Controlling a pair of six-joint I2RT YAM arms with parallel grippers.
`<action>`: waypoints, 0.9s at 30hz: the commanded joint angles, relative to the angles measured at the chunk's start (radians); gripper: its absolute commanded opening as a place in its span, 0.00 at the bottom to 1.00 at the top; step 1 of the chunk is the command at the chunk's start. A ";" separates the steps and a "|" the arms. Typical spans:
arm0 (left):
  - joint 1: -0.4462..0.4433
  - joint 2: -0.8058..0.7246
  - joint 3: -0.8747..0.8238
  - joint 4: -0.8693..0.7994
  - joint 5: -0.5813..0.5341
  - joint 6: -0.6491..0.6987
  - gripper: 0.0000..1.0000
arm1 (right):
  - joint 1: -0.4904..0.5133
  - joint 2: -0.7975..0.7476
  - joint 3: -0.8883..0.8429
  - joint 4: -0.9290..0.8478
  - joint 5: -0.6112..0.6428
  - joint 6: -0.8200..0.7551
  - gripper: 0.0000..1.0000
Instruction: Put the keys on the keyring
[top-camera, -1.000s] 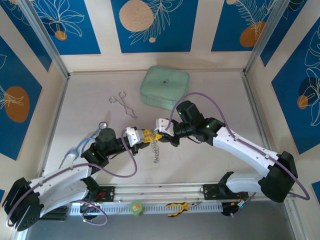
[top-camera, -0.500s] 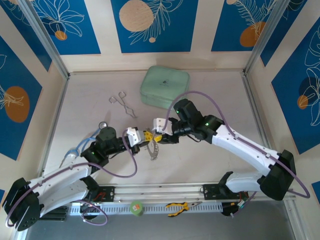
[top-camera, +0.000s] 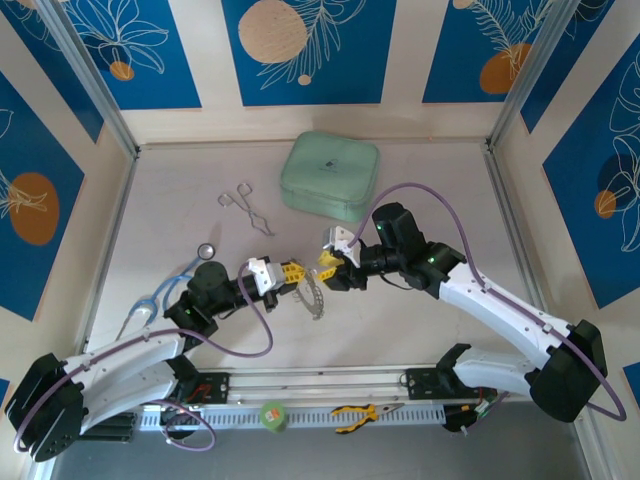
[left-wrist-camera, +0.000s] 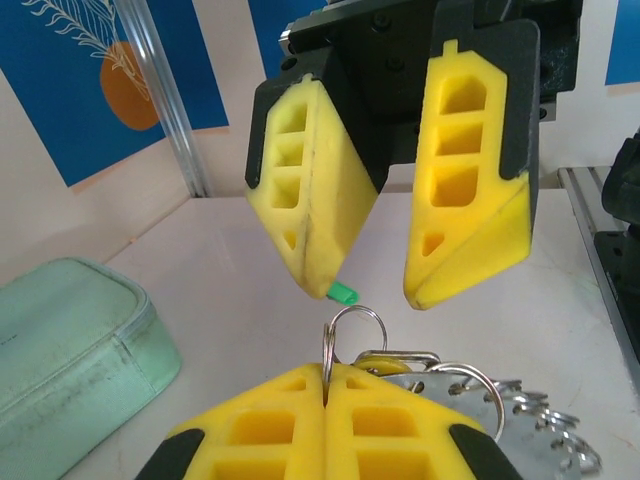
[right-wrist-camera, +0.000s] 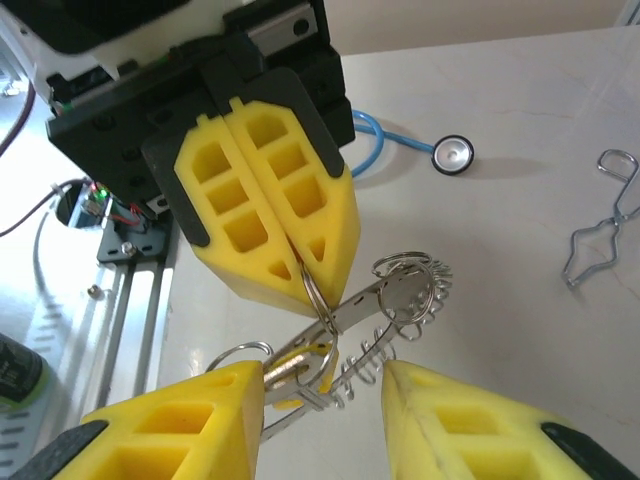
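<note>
Silver on yellow, centre frame, mid-threading: pinches the keyring (top-camera: 313, 297) in the left gripper (top-camera: 296, 274), spreads the right gripper (top-camera: 327, 270), likely needs the green key (left-wrist-camera: 342, 293) steered onto a loop.

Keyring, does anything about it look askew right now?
Yes: the keyring hangs tilted and bunched up, pinched by a single small loop in the shut left tool, with the right tool open just beside it.

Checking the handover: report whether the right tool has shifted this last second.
Yes. The right tool has drawn slightly rightward, away from the left tool: its wrist now sits past the right corner of the mint case, not below it.
</note>
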 joint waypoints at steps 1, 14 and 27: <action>-0.004 -0.012 -0.007 0.070 -0.002 -0.007 0.00 | 0.002 0.013 -0.004 0.028 -0.051 0.072 0.35; -0.003 -0.005 -0.020 0.121 -0.005 -0.011 0.00 | -0.003 0.045 0.005 0.032 -0.043 0.127 0.09; -0.004 0.034 0.025 0.220 0.051 -0.069 0.00 | -0.008 0.113 0.041 0.020 -0.054 0.145 0.07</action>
